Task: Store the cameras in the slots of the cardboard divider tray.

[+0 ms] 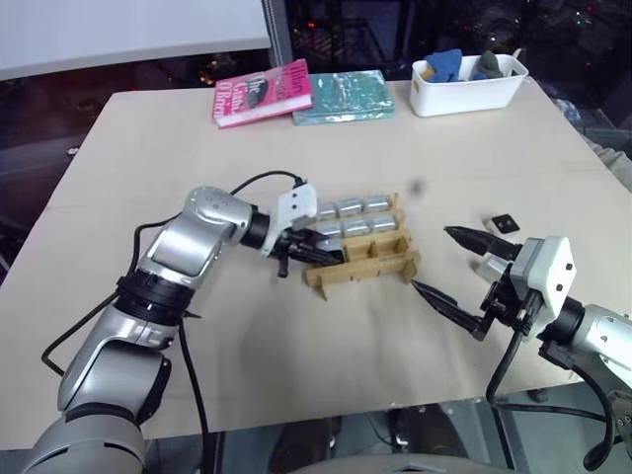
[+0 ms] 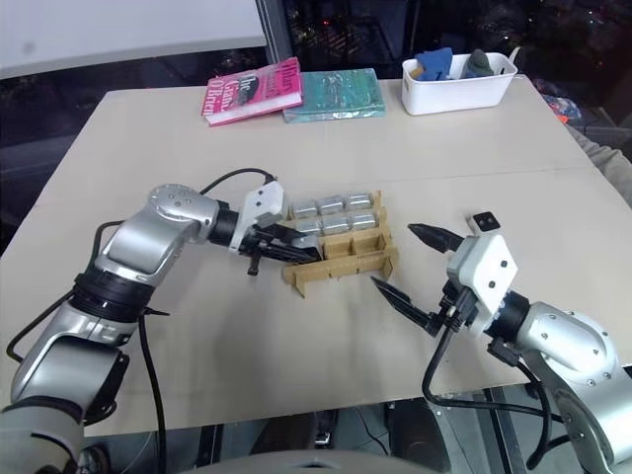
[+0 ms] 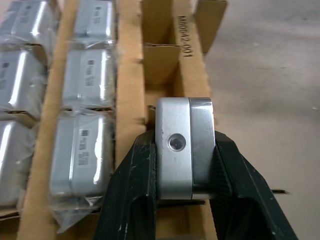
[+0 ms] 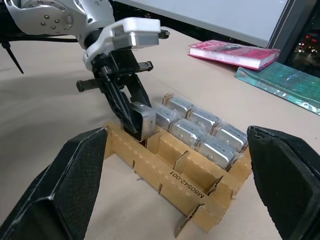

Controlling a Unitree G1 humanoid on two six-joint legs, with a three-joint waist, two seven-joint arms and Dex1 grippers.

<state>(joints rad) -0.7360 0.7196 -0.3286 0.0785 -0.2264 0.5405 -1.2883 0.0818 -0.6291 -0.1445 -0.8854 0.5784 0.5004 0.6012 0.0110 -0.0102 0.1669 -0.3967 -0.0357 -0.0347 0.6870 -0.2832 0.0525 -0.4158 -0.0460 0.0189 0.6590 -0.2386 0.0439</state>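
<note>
The cardboard divider tray (image 1: 380, 267) stands mid-table. Its far and middle rows hold several plastic-wrapped silver cameras (image 1: 352, 208). Over the left end of the near row, my left gripper (image 3: 183, 150) is shut on a bare silver camera (image 3: 175, 125) with a small round lens, its lower edge at that slot's mouth (image 4: 142, 120). The other near-row slots (image 4: 172, 150) show bare cardboard. Right of the tray, my right gripper (image 1: 431, 259) is open, its black fingers (image 4: 75, 175) spread wide and holding nothing. A black-faced camera (image 1: 502, 223) lies flat on the table beyond it.
At the table's far edge lie a pink book (image 1: 262, 94) and a teal book (image 1: 343, 96). A white bin (image 1: 466, 94) with blue items stands at the far right. Bare tabletop (image 1: 326, 365) runs from the tray to the near edge.
</note>
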